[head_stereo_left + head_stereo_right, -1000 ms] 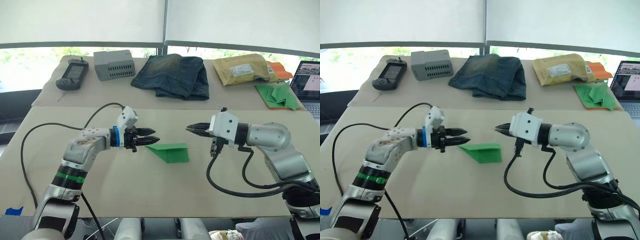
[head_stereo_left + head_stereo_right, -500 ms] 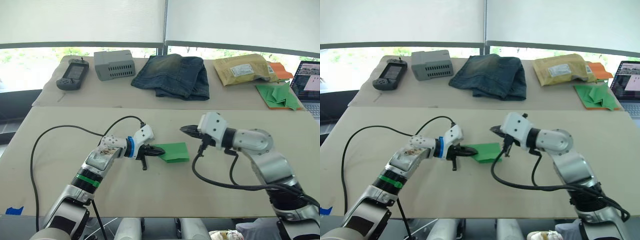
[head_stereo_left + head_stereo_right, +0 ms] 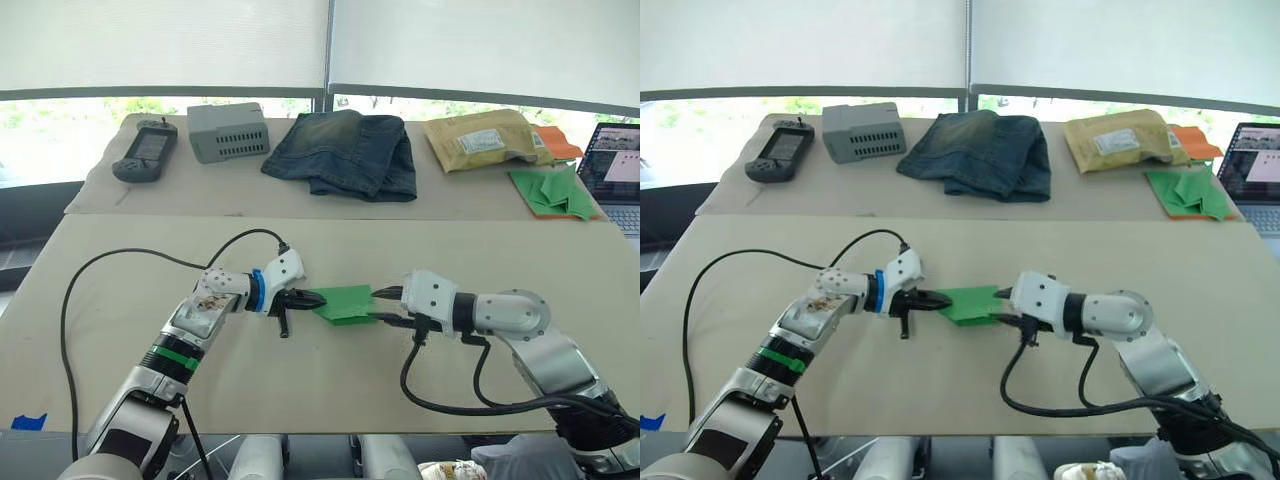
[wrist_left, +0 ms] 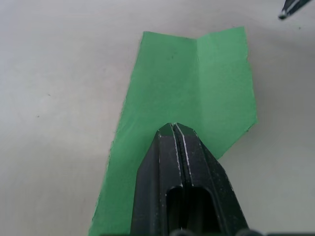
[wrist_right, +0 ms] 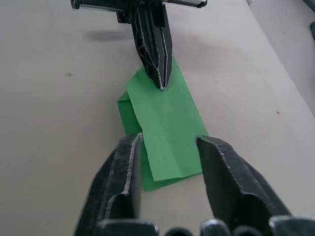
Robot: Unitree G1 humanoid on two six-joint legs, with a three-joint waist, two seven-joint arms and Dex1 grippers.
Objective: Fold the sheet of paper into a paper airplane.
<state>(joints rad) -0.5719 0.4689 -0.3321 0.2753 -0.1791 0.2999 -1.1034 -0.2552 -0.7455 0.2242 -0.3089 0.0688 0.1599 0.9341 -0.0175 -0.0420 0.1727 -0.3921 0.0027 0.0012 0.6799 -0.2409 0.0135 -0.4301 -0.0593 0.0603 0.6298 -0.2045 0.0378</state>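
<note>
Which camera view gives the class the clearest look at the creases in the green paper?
The left wrist view: the paper airplane lies close, one crease plain, under the shut left tool. The right wrist view shows its layered flaps; the eye views show it smaller.

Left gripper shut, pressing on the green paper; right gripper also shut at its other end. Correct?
Not quite. The left gripper is shut on top of the green paper, but the right gripper has its jaws open, straddling the paper's near end, as the right wrist view shows.
</note>
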